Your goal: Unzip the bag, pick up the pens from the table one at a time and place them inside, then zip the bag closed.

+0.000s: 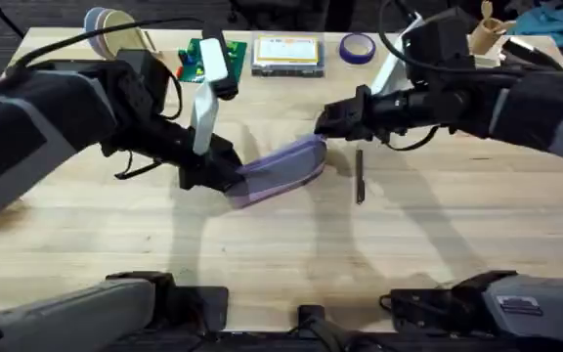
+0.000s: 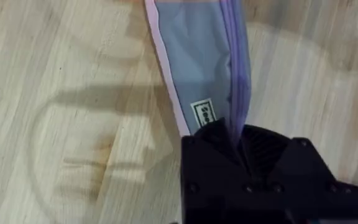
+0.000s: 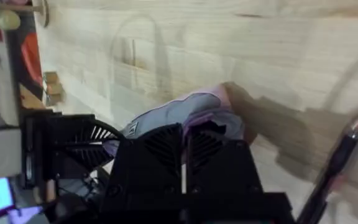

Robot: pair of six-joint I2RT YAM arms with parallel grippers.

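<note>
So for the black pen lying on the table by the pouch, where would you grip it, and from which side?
Probably mid-shaft, from straight above. The pen lies flat on the table, pointing front to back, just clear of the bag, so fingers should close across its thin width. The right gripper is nearest.
</note>
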